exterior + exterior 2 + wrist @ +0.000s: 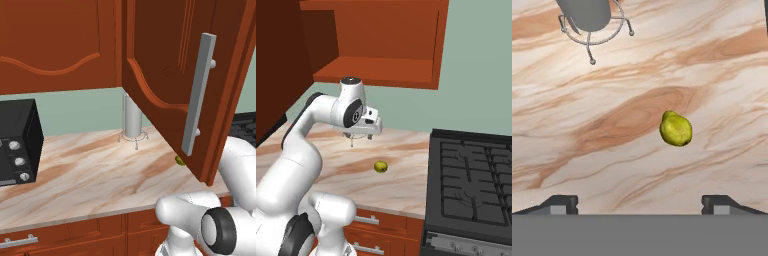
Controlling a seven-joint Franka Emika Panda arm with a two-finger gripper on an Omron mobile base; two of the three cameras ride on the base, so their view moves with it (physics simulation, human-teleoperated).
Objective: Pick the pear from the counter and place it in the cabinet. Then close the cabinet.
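The pear [675, 129] is a small yellow-green fruit lying on the marble counter [612, 150], ahead of my fingertips and a little right of centre. From the right base it shows as the pear [380, 166] around the middle of the counter's depth, with my gripper [360, 133] hovering above and to its back left, pointing down. The gripper [641, 205] is open, with nothing between its fingertips [559, 204]. The cabinet [376, 50] hangs open above, its door [170, 75] with the grey bar handle [199, 95] swung out. Under that door's lower edge peeks the pear [178, 160].
A grey paper-towel holder [134, 120] on a wire foot stands at the back of the counter [90, 170], near the hand [589, 20]. A black oven [17, 142] sits at the left. The black stovetop [471, 175] borders the counter on the right.
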